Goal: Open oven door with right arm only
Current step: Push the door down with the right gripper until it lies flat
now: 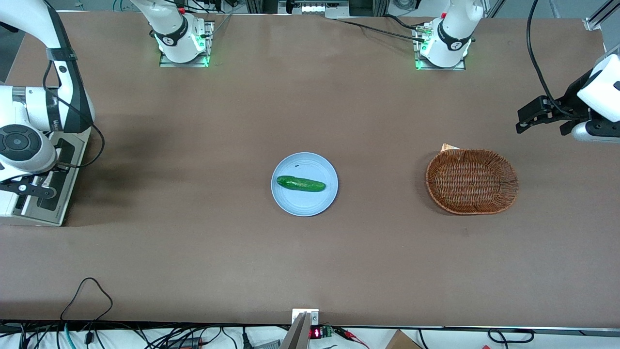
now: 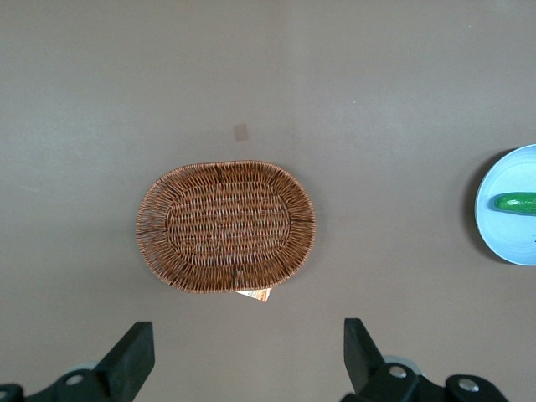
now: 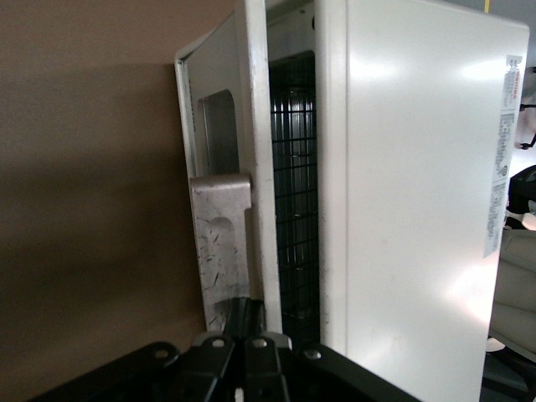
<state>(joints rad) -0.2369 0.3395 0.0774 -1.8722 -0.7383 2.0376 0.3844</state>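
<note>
gripper [image 3: 244, 335] at oven door [image 3: 224, 209] top edge, fingers pressed together on handle bracket as far as wrist view shows; door cracked ajar, gap shows dark rack inside white oven [image 3: 410, 209]; oven at working arm's end of table, right arm [image 1: 29, 121] above it; judgement: opening begun, most of swing down left; plate [image 1: 290, 203], cucumber [image 1: 300, 184], basket [image 1: 472, 182] uninvolved

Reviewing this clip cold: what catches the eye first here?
The cucumber on the pale blue plate mid-table, with the wicker basket toward the parked arm's end. At the working arm's end, the gripper sits at the toaster oven, whose oven door stands slightly ajar.
</note>
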